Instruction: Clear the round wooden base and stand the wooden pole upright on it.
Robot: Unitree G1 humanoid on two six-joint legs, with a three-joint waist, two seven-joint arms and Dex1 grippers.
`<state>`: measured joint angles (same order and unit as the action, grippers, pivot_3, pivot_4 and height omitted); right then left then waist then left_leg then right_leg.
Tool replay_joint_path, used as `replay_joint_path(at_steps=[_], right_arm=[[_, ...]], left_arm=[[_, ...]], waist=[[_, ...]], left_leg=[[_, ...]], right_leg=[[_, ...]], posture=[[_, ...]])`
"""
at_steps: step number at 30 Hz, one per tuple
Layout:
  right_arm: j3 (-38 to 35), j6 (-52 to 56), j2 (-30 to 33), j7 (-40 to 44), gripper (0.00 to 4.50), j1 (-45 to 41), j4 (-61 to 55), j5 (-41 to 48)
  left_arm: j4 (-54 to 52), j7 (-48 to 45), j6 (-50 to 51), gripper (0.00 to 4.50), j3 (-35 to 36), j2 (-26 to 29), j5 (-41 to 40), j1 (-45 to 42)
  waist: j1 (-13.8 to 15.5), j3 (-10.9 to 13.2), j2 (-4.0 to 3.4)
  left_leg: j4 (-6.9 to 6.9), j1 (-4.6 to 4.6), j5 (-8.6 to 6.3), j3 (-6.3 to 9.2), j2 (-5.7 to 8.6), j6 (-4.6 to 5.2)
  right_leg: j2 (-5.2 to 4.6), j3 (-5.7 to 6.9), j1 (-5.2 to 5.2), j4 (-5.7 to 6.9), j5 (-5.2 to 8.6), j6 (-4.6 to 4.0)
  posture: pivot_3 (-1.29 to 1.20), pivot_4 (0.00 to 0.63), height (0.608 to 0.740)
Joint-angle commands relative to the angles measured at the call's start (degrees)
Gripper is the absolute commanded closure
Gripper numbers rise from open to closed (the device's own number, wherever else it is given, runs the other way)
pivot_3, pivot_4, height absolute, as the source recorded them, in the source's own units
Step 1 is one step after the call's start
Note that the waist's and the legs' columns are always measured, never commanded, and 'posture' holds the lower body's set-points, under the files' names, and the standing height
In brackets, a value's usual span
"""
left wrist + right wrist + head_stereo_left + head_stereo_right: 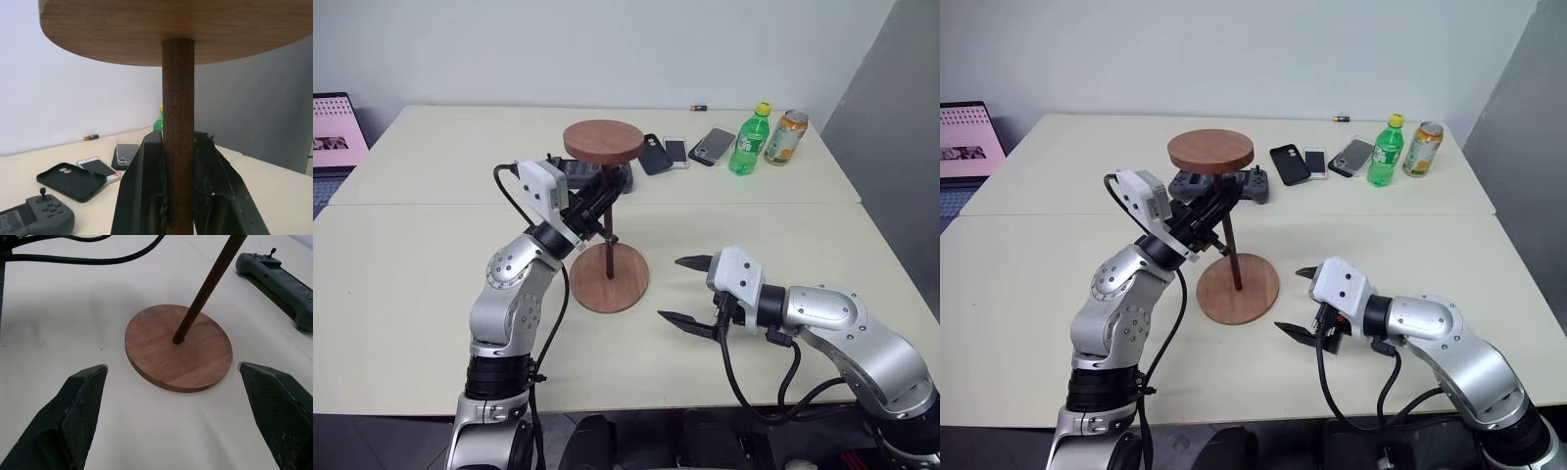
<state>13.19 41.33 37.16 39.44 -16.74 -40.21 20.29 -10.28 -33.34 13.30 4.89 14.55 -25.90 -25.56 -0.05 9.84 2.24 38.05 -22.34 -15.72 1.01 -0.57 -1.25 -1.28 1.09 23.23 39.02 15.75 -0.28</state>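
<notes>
The round wooden base point(628, 286) lies flat on the table's near half, with nothing else on it. The wooden pole point(608, 253) stands on it, disc end point(603, 140) uppermost, its lower end meeting the middle of the base point(161, 352). The rod leans slightly in the right wrist view. My left gripper point(604, 203) is shut on the rod near the top; its black fingers point(146, 181) press both sides. My right gripper point(672, 289) hovers open just right of the base, pointing at it, nothing between its fingers.
A grey game controller point(1193, 186) lies behind the pole. Further back right lie a black phone case point(654, 155), two phones point(713, 145), a green bottle point(749, 140) and a can point(786, 136). A laptop point(337, 132) sits at far left.
</notes>
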Motion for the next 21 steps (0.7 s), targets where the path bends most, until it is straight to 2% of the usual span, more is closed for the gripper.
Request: replay_joint_path(at_steps=[1, 21], right_arm=[[-0.5, -0.3, 0.2, -0.3, 0.00, 0.2, -2.2, 0.1], [-0.5, 1.4, 0.0, -0.8, 0.00, -0.2, -2.9, 0.6]], left_arm=[[-0.1, -0.4, -2.4, 4.23, 0.2, 0.4, 0.5, -0.7], [0.1, 0.7, -3.7, 4.23, -0.5, -0.3, 0.5, 0.0]], waist=[[0.0, 0.0, 0.00], [0.0, 0.0, 0.00]], left_leg=[[0.00, 0.00, 0.00, 0.00, 0.00, 0.00], [0.00, 0.01, 0.00, 0.00, 0.00, 0.00]], right_leg=[[0.00, 0.00, 0.00, 0.00, 0.00, 0.00], [0.00, 0.00, 0.00, 0.00, 0.00, 0.00]], posture=[[0.00, 0.150, 0.740], [0.00, 0.150, 0.740]])
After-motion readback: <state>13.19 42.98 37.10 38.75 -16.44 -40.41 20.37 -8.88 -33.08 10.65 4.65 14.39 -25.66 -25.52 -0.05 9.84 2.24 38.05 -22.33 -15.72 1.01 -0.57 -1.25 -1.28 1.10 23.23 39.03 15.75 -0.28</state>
